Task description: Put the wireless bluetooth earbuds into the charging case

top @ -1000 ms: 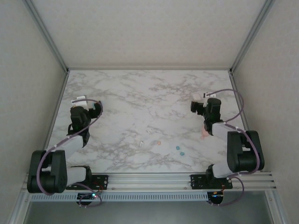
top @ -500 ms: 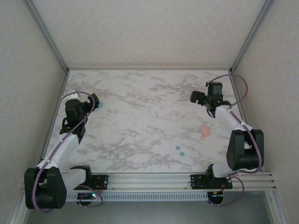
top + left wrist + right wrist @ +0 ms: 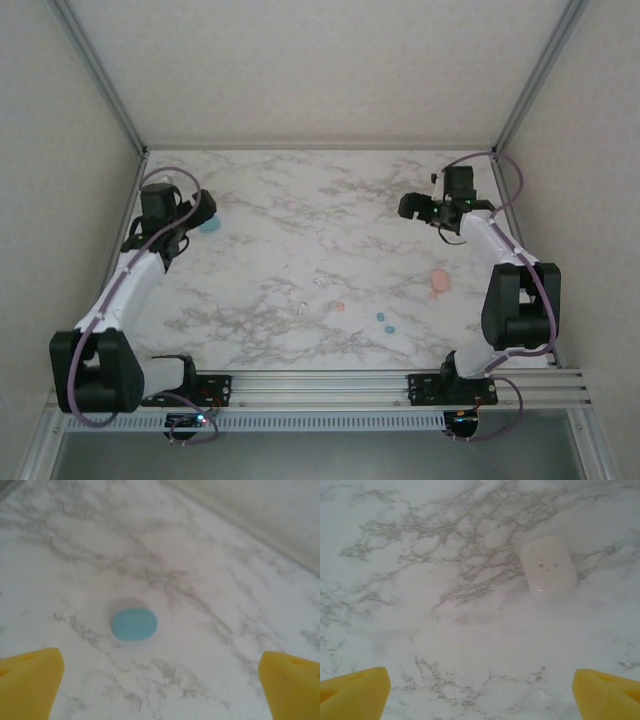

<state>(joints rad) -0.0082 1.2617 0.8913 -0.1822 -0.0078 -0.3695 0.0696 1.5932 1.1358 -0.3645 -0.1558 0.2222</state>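
Well apart: earbuds [image 3: 339,306], right claw [image 3: 406,208].

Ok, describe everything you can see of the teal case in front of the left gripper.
The teal case is a smooth, rounded oval pebble, plastic by its look, evenly light teal with no markings showing. It lies flat on the marble table, lid apparently shut. Nothing touches it: it sits ahead of the open left gripper, apart from its yellow fingers.

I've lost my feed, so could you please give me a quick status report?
Left gripper open, facing teal case. Right gripper open, facing white case. Earbuds loose mid-table. Nothing blocking.
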